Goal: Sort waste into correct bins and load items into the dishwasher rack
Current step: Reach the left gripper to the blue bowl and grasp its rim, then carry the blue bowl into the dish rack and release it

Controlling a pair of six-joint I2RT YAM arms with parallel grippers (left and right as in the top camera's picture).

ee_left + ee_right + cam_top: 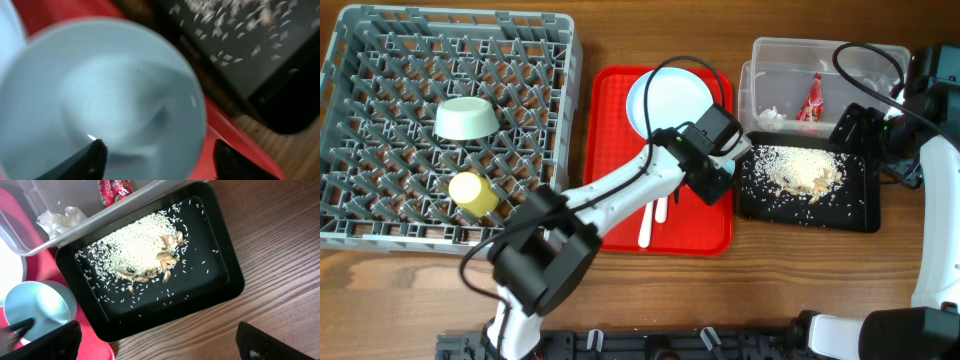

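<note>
**Pale-blue round bowl (115, 95) sits in the mouth of the left pincer (160, 152)**

At the far-left corner of the counter, the large square grey plastic dishwasher rack (380, 120) holds a pale green bowl (467, 117) and a small yellow cup (473, 193).

In the middle lies the red rectangular serving tray (610, 120). It carries the round white plate (670, 95) toward the far edge and the white plastic cutlery (645, 228) toward the near edge.

The bowl stands at that tray's right rim. The left pincer is spread wide and not clamped. One finger (95, 155) appears to be inside the bowl and the other outside its wall.

The step in hand looks like loading the bowl. The next move calls for pinching the wall, lifting, and carrying the bowl leftward to the rack, clear of the plate.

Further right, the black shallow rectangular tray (235, 287) holds the beige rice-like crumbs (135, 250). Behind it, toward the far-right corner, the clear rectangular plastic tub (780, 45) holds the red crinkled wrapper (813, 98) and the crumpled white paper (770, 118). The waste therefore seems sorted.

The right pincer (160, 347) hangs above the black tray's far-right corner, released and holding nothing.
</note>
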